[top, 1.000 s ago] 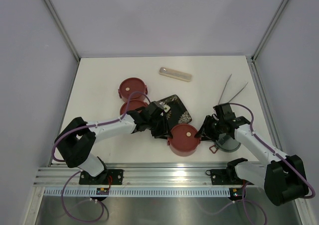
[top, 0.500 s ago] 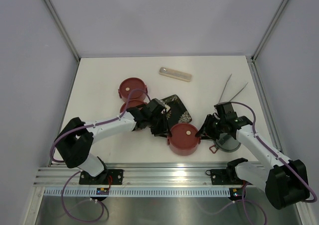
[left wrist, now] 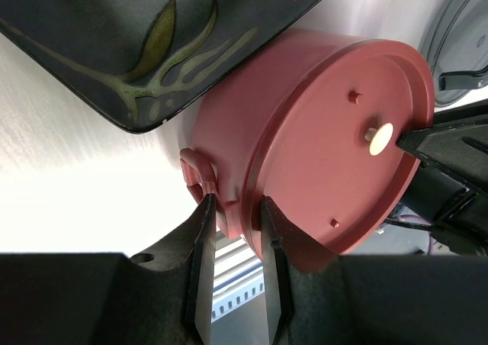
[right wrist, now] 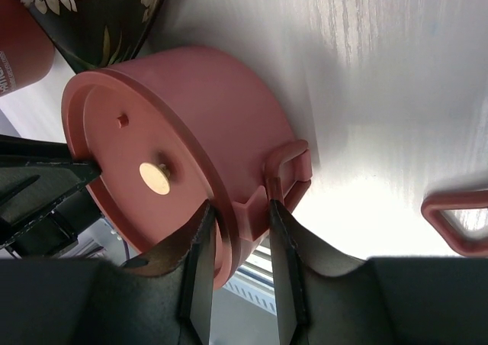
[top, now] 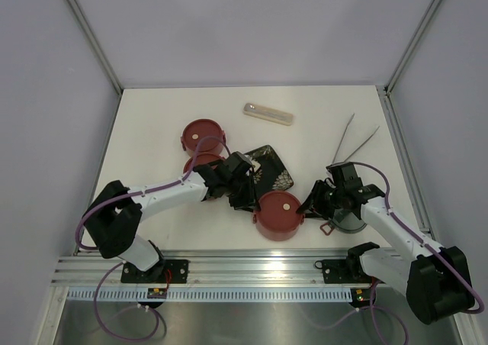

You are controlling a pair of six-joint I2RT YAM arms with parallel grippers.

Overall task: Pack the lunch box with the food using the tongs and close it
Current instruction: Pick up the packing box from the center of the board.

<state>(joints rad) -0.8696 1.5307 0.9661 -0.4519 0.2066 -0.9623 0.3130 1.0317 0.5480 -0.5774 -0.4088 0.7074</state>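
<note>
Seen from above, a lidded bowl [top: 279, 214] of the lunch box sits on the table at the near centre, touching the near edge of the black flowered plate [top: 268, 168]. The left gripper [top: 248, 196] is at its left side and the right gripper [top: 310, 204] at its right. Compared with a second ago, the bowl has slid slightly left and more of the plate shows. Two more lidded bowls [top: 203, 135] stand further left, the tongs [top: 344, 137] lie apart at the far right, and the grey top lid [top: 352, 221] lies under the right arm. From the left wrist, the fingers [left wrist: 204, 238] are pinched onto a small lug on the bowl's wall. From the right wrist, the fingers [right wrist: 200, 246] clamp the opposite lug the same way. No food shows, so packing looks finished, and this two-handed grip probably serves to stack the bowls.
</note>
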